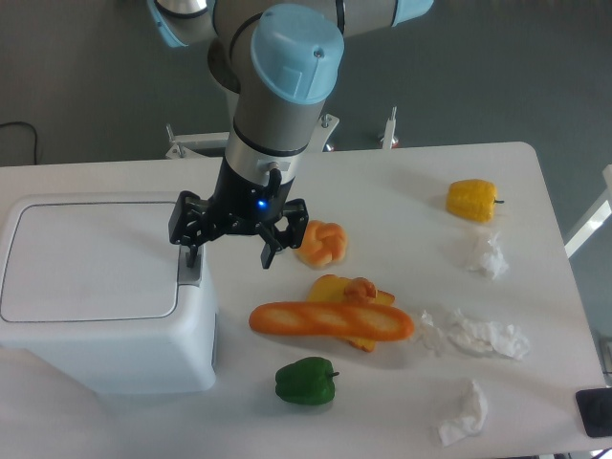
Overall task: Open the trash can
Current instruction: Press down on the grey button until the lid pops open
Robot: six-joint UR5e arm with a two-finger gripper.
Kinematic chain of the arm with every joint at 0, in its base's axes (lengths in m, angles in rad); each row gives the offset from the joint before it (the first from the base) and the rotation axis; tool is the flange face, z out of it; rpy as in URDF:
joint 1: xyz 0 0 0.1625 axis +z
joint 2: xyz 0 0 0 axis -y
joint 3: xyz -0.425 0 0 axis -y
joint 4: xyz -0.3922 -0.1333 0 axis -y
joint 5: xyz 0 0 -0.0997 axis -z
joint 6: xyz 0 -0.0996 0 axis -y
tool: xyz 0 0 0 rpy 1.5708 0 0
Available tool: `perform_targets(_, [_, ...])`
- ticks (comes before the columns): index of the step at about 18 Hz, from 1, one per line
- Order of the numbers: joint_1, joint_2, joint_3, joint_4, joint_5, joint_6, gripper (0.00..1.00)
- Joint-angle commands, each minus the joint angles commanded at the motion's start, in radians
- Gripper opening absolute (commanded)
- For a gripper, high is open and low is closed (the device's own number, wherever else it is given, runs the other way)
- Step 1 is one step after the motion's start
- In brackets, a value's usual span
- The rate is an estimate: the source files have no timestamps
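Note:
The trash can (96, 306) is a large white boxy bin at the left of the table, its flat lid (86, 258) closed. Its grey push-button (190, 271) sits at the lid's right edge. My gripper (229, 256) hangs at the bin's top right corner, open and empty. Its left finger (191, 251) points down right above the button, and I cannot tell whether it touches. Its right finger (269, 252) hangs off the bin's side over the table.
Right of the bin lie a knotted bun (321, 243), a baguette (331, 321) over yellow slices, a green pepper (306, 382), a yellow pepper (472, 199) and several crumpled tissues (488, 337). A dark object (595, 411) sits at the right edge.

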Motion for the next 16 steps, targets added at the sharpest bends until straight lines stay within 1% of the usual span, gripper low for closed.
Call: perform_targets(16, [0.009, 0.008, -0.006, 0.0, 0.006, 0.008, 1.0])
